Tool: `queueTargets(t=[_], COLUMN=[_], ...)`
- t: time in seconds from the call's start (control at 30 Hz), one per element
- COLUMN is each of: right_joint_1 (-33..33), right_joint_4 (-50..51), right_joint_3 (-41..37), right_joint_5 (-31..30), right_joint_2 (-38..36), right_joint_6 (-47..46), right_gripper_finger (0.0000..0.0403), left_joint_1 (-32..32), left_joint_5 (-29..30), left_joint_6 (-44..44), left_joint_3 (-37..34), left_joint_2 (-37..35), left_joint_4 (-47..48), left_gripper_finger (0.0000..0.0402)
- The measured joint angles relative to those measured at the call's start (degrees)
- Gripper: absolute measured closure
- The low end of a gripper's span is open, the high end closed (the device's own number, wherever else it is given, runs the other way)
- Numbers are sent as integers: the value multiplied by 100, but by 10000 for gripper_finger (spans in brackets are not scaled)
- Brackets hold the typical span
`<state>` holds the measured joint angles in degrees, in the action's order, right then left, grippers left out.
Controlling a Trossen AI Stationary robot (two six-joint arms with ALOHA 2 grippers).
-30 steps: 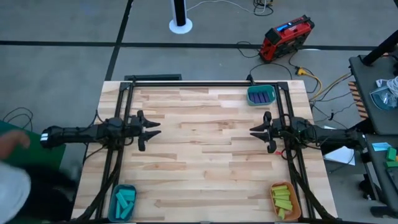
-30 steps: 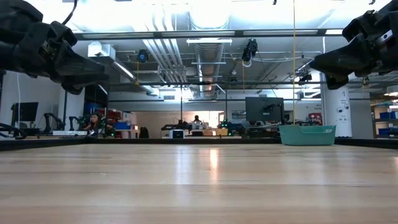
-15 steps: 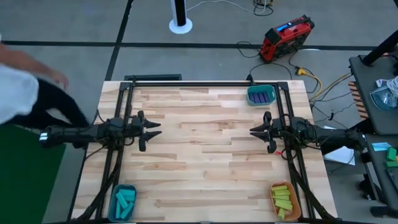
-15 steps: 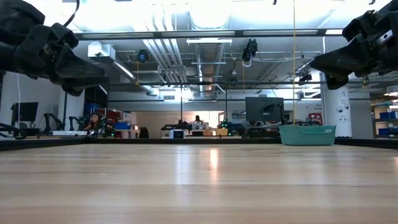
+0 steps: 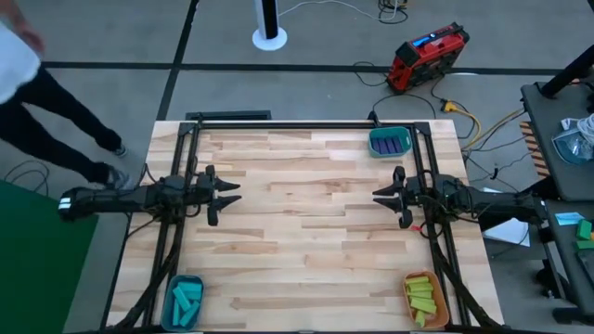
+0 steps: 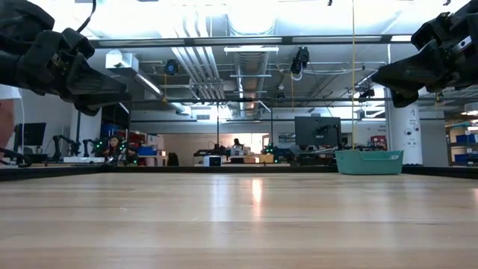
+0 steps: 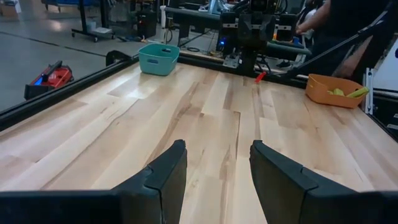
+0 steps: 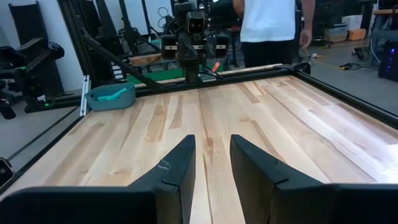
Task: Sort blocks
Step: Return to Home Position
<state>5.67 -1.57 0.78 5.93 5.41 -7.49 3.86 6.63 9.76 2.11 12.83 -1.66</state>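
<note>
Hanging spread and empty above the table [image 5: 306, 241], left gripper [image 5: 233, 191] and right gripper [image 5: 379, 197] look parked, blocks [image 5: 185, 299] apparently all sorted into bins [image 5: 168, 301].

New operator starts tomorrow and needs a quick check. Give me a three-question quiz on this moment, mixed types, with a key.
1. True or false: a block lies loose on the table between the two arms.
2. The purple blocks sit in: A) the orange bin, B) the teal bin, C) the blue bin.
3. Fill in: the left pincer and the right pincer face each other above the wood, both ____ and holding nothing.

Key: 1. False, every block in view is in a bin. 2. B. 3. open.
</note>
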Motion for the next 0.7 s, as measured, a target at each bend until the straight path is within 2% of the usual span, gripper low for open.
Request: queueTargets(t=[0.23, 0.7], right_joint_1=[-1, -1], right_joint_4=[1, 1], right_joint_3=[0, -2], right_joint_5=[0, 0], right_joint_2=[0, 0], right_joint_6=[0, -2], right_gripper_finger=[308, 338], left_joint_1=[0, -1], left_joint_5=[0, 1], left_joint_6=[0, 0], left_joint_3=[0, 0], left_joint_2=[1, 1], left_joint_4=[1, 0], left_gripper_finger=[247, 247])
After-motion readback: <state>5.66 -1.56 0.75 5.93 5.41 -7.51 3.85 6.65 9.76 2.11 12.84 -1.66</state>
